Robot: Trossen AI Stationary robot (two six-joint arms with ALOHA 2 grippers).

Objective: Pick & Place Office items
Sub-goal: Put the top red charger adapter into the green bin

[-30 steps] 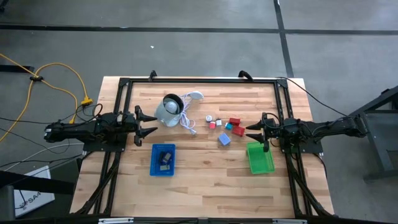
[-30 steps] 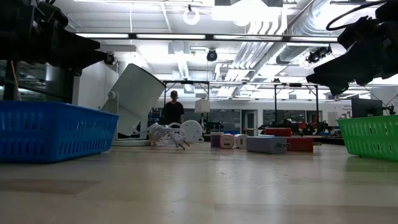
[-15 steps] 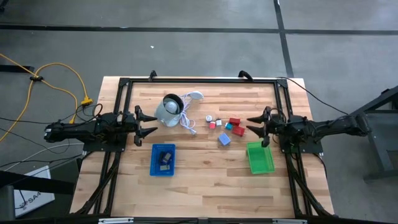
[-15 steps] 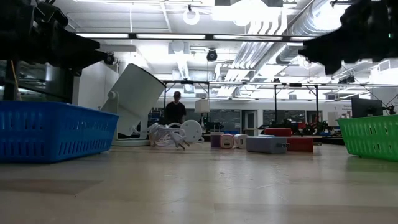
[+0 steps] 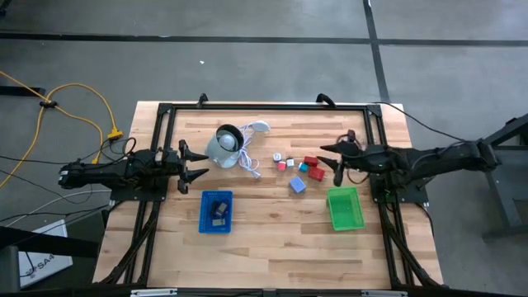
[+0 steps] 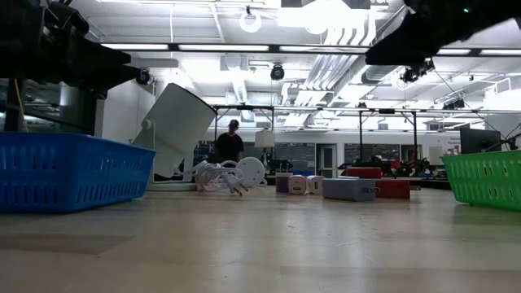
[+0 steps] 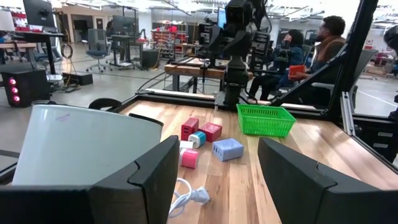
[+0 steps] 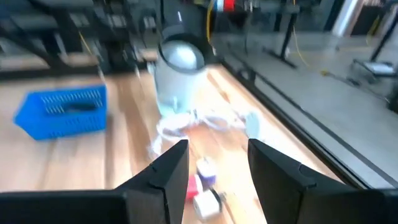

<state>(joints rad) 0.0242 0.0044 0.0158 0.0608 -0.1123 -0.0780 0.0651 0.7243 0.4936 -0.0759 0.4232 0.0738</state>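
From above, the right gripper (image 5: pixel 332 159) is stretched out over the cluster of office items (image 5: pixel 299 167), its fingers parted and nothing between them, hanging just beside the red blocks (image 5: pixel 311 162); the left gripper (image 5: pixel 195 162) waits at its own side of the table, spread wide and empty. The pieces sit packed close together (red, teal, pink and a pale-blue block (image 5: pixel 297 185) nearly touching), so the likely mishap is a finger coming down on a neighbour and knocking it aside, or two pieces getting pinched at once. The green tray (image 5: pixel 345 209) lies near, just beside the gripper, with bare wood between it and the cluster, so the carry looks short and open. The blue tray (image 5: pixel 216 212) already holds a dark piece. The white cord (image 5: pixel 250 162) trails close to the pink and white blocks, a snag risk if the arm strays that way. At table height, the right arm (image 6: pixel 423 28) hangs well above the blocks (image 6: pixel 350 189), so there is plenty of air to descend through. The green tray's wall (image 6: pixel 486 179) stands tall, though, and a low carry could clip its rim. From the left wrist, the open fingers (image 7: pixel 155 180) frame the blocks farther off, the round grey-white object (image 7: pixel 81 146) close by to the left. From the right wrist, parted fingers (image 8: pixel 171 171) point at small pieces (image 8: pixel 205 183) below, blurred.
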